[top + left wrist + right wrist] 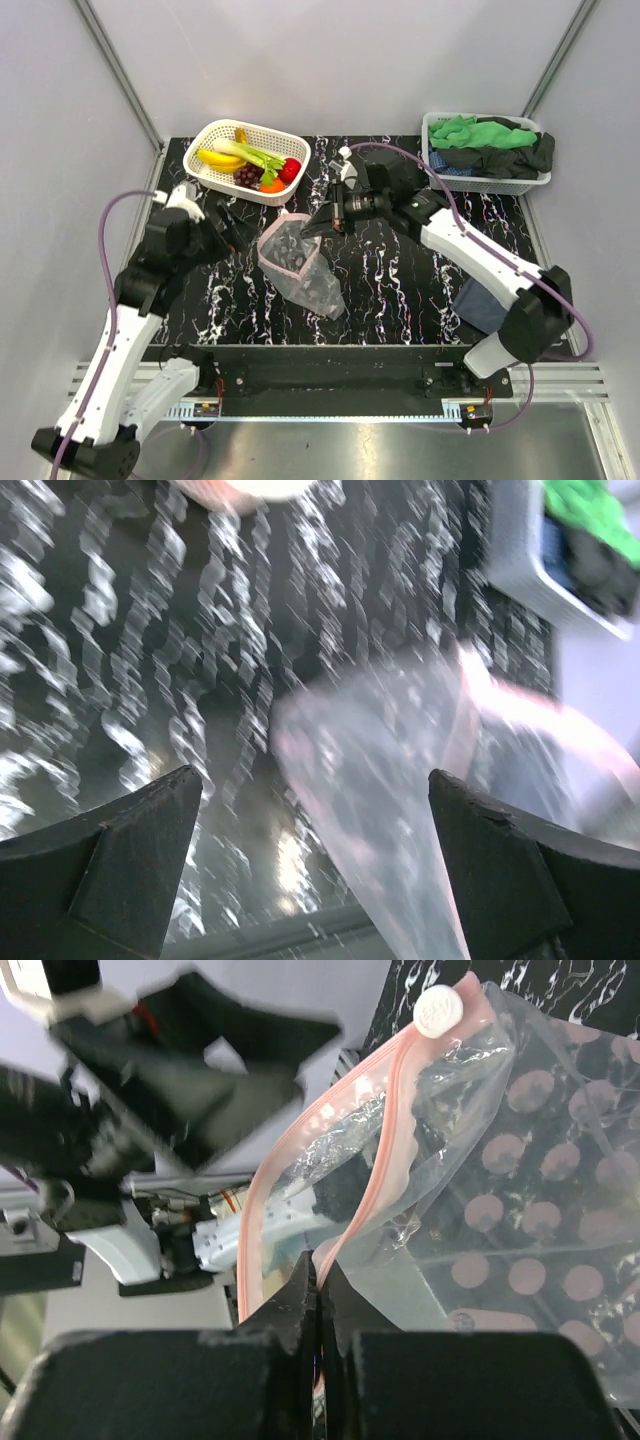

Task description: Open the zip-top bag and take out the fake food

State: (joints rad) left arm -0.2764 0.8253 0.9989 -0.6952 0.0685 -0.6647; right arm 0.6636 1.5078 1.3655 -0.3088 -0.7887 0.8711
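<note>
Pinching zip-top bag's (300, 262) pink strip (300, 1145) with right end effector (318, 1272); holding left end effector (312, 780) wide open nearby.

The left wrist view is blurred: the zip-top bag (380, 780) and the marbled table (150, 630) are reduced to streaks, and the basket of cloths (570, 560) is cut off at the far right corner. In the right wrist view the left arm (150, 1090) is blurred, and the zip strip (400, 1055) is hidden where it is pinched by the right gripper (318, 1285). A dark blue cloth is half covered by the right arm (480, 250).
</note>
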